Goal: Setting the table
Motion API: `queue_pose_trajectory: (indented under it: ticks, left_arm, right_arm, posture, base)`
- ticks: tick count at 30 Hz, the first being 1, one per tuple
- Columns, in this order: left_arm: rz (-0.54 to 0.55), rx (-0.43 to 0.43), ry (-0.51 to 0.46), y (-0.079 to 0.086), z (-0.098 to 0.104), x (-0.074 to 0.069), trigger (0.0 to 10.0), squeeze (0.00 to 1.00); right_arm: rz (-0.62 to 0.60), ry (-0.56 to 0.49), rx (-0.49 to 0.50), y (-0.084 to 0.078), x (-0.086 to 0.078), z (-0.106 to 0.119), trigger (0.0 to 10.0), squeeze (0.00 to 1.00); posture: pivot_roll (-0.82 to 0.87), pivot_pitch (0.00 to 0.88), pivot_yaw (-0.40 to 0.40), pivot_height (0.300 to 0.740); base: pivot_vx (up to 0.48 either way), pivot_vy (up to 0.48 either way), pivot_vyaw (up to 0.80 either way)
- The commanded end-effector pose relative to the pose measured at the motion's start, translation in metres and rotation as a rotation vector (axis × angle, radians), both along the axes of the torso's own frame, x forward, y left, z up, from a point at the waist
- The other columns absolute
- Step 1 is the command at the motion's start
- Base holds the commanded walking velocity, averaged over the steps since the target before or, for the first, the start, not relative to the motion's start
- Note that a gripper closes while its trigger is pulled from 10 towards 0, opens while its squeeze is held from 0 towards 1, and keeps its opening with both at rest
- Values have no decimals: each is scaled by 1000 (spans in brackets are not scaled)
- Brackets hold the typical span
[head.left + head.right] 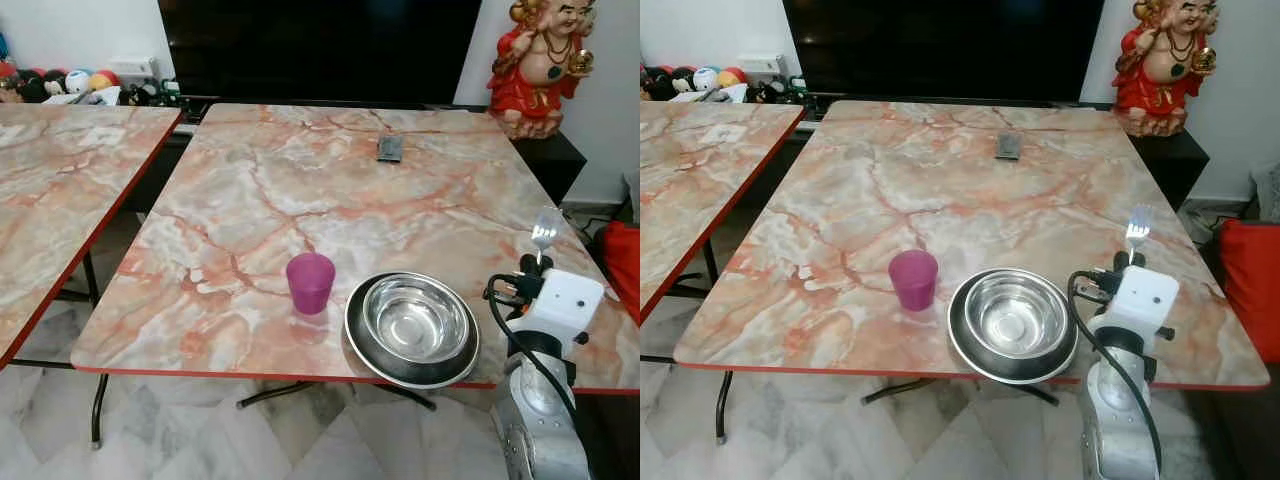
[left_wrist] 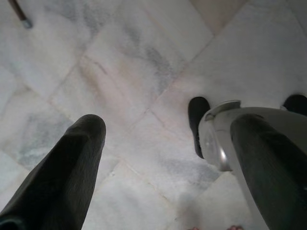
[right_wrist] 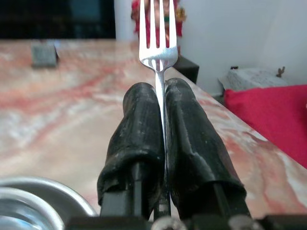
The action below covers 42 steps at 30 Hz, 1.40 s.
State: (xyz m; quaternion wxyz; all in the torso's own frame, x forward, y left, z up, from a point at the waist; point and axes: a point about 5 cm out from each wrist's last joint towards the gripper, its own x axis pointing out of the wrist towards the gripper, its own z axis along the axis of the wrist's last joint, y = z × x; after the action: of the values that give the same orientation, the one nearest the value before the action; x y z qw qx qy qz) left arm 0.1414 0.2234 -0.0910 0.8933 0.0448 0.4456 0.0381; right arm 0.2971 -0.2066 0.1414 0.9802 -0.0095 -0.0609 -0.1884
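A steel bowl (image 1: 412, 326) sits at the near edge of the marble table (image 1: 330, 190), with a purple cup (image 1: 310, 283) just to its left. My right gripper (image 3: 159, 93) is shut on a silver fork (image 3: 156, 38), held level with its tines forward. The fork (image 1: 544, 230) is above the table's right side, just right of the bowl. My left gripper (image 2: 163, 129) hangs low over the floor with its fingers (image 2: 76, 158) apart and nothing between them.
A dark remote (image 1: 390, 148) lies at the far middle of the table. A second marble table (image 1: 60, 190) stands to the left. A red figurine (image 1: 540, 60) is at the back right, a red cushion (image 1: 1250, 285) to the right, and a dark TV (image 1: 320, 45) behind.
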Motion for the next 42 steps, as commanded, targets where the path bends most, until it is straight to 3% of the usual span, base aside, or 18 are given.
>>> queue_pose_trajectory:
  ticks: [1,3,7,12,17,29,42]
  left_arm:
    - [-3,-8,28,-2,-3,-6,10000,0]
    - [-4,-10,23,-3,-2,-4,10000,0]
    - [-4,-12,19,-3,-2,-3,10000,0]
    - [-7,-20,18,-3,-2,-2,10000,0]
    - [-13,-26,20,-4,-2,-2,10000,0]
    - [-24,-28,29,-6,-3,-3,10000,0]
    - [-24,-25,41,-2,-4,-8,10000,0]
  right_arm:
    - [17,48,-7,-3,7,-3,10000,0]
    - [39,113,-60,-7,18,-5,10000,0]
    - [67,143,-74,-11,28,-3,10000,0]
    - [150,245,37,-15,41,-13,10000,0]
    - [182,299,63,-17,48,-21,10000,0]
    - [169,309,62,-30,57,-19,10000,0]
    - [213,356,84,-22,58,-35,10000,0]
  posture:
    - [-20,101,3,740]
    - [-18,103,4,740]
    - [-20,105,6,740]
    - [-18,111,10,740]
    - [-14,115,11,740]
    - [-13,121,16,740]
    - [-8,124,18,740]
  base:
    - [0,0,0]
    - [0,0,0]
    - [0,0,0]
    - [0,0,0]
    - [0,0,0]
    - [0,0,0]
    - [0,0,0]
